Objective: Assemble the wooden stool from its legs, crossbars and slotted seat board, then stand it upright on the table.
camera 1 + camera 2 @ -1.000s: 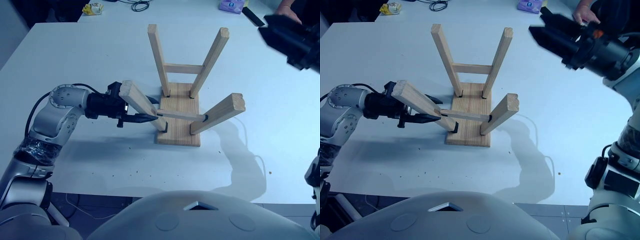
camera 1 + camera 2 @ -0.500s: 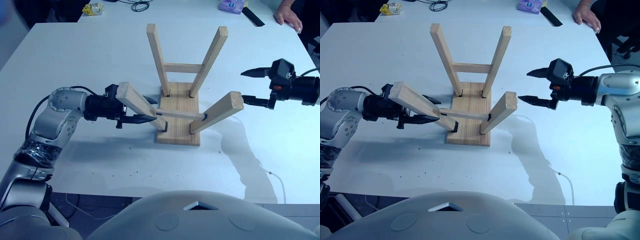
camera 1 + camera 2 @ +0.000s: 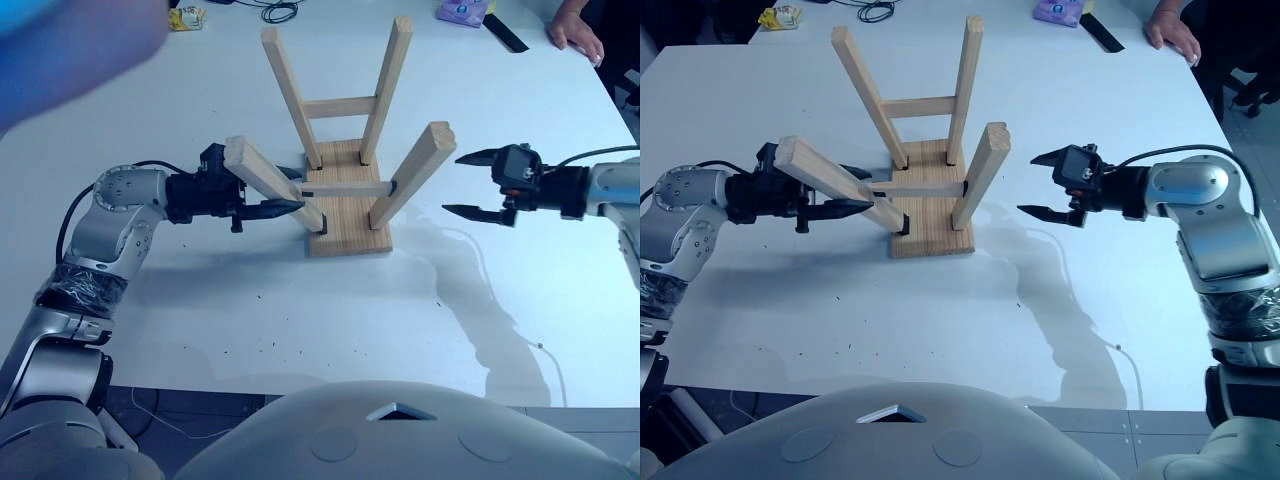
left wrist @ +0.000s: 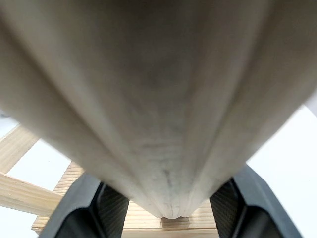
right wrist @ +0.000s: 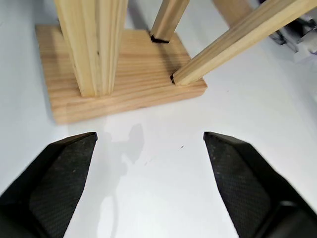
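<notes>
On the near stretch of the white table [image 3: 300,320] nothing of the task lies; a little farther in, the stool [image 3: 345,150] rests upside down, its seat board [image 3: 348,228] flat on the tabletop and all four legs pointing up and splaying outward. At its near side the left gripper [image 3: 282,192] is clamped on the near-left leg [image 3: 262,178], about midway along its length; the left wrist view shows a finger pad [image 4: 111,210] pressed to each flank of the wood. Opposite, the right gripper [image 3: 455,184] hangs with its fingers spread wide, just beside the near-right leg [image 3: 412,172] but apart from it, holding nothing. A near crossbar [image 3: 345,187] ties those two legs; beyond stand the far legs [image 3: 285,90], joined by a far crossbar [image 3: 338,106].

Plain timber of this kind is likely stiff and fairly light, yet smooth enough to slide in narrow fingers; the legs seem merely slotted in, so a pull high on one could lever it loose. Safer holds, I judge, are low on two opposite legs, close to the board; turning it over probably wants both arms.
</notes>
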You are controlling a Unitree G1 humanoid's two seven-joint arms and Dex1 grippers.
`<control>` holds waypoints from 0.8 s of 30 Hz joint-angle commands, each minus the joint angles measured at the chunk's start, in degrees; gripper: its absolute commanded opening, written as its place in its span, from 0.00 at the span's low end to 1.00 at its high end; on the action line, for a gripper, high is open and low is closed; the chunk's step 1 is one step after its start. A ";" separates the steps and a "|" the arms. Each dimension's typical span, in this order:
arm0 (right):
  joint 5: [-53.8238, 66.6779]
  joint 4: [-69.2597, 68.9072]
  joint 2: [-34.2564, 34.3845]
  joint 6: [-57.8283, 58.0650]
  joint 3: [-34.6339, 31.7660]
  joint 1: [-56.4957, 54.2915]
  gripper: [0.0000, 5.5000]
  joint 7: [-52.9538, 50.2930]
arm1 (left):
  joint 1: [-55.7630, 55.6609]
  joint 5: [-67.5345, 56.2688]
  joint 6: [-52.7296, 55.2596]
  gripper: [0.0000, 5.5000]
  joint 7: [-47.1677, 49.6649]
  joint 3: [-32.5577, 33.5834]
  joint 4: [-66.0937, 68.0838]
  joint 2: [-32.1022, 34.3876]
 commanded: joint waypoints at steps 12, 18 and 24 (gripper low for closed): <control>-2.48 -15.18 28.22 24.71 0.37 -0.91 0.72 -37.13 | 7.05 16.49 10.88 0.37 3.75 -9.61 13.40 -0.46; -1.32 -12.17 26.78 24.10 -0.06 -3.80 0.72 -34.16 | 7.71 15.05 11.36 0.37 4.11 -9.05 13.81 -1.02; -2.25 -8.13 27.54 21.01 0.12 -5.89 0.72 -33.64 | 6.68 13.24 12.43 0.37 3.28 -7.68 14.09 -0.85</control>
